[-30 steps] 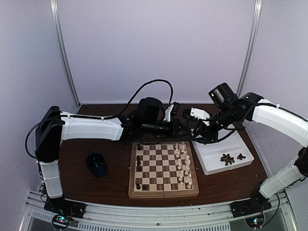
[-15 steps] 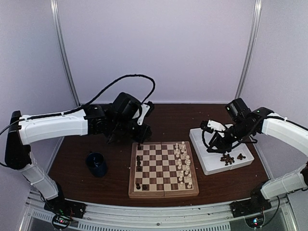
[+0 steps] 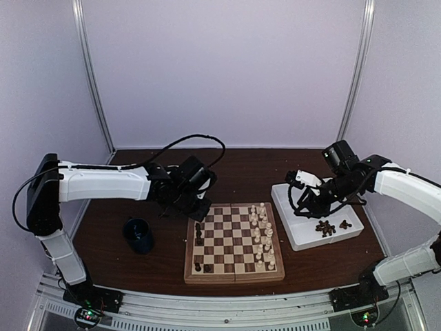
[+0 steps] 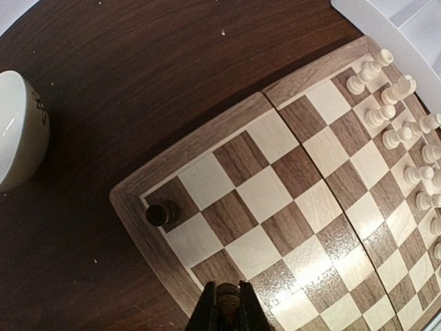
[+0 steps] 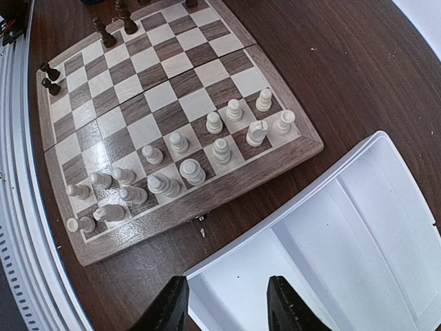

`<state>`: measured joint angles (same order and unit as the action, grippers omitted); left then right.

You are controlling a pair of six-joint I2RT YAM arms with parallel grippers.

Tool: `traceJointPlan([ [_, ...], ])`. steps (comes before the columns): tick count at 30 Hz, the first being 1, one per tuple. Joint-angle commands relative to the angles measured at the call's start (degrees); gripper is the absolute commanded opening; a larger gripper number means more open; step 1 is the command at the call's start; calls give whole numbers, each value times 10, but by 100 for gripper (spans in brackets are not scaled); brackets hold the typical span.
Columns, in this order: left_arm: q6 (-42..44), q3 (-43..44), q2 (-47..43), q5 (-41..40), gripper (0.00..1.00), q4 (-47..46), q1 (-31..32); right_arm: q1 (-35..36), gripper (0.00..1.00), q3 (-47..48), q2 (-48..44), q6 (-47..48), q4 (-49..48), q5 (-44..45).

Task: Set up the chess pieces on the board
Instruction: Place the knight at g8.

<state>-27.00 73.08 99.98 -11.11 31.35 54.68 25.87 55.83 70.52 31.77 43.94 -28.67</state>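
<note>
So the two arms have split up again. A second back they were nose to nose past the far edge of the square wooden checkered chessboard (image 3: pixel 231 241). Now the left gripper (image 4: pixel 227 314) has swung back to the board's far left corner, and the right gripper (image 5: pixel 227 303) has pulled out over the white plastic multi-compartment tray (image 5: pixel 386 207). The left fingers are pinched almost closed on a small dark brown wooden chessman (image 4: pixel 228 295), hanging just above the squares along the left edge, a couple of squares from the lone dark brown piece (image 4: pixel 162 212) already standing in the corner. The right fingers are spread wide with nothing between them, wider than they were a second ago. My guess is it passed the piece across and is free to fetch another. Half a second ago the left gripper was off the board's corner over bare table, so it's come in closer since. The pale cream wooden chessmen (image 3: pixel 262 234) look lined up down the right side. The dark side has only a few standing, though, and a heap of loose dark brown pieces (image 3: pixel 329 227) is waiting in the tray, so there's plenty left to do.
</note>
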Motion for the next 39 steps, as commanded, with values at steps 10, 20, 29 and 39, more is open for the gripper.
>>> traceJointPlan([
  [10,-39,-40,20,-11,0,-78,-17,-3,43,-9,3,11,-11,6],
  [20,-52,-58,29,-25,0,-114,-25,-3,44,-11,5,12,-12,5],
  [29,-58,-60,41,-30,0,-129,-27,-3,44,-11,9,12,-12,5],
  [39,-63,-58,55,-33,0,-136,-30,-3,44,-12,14,16,-9,1],
])
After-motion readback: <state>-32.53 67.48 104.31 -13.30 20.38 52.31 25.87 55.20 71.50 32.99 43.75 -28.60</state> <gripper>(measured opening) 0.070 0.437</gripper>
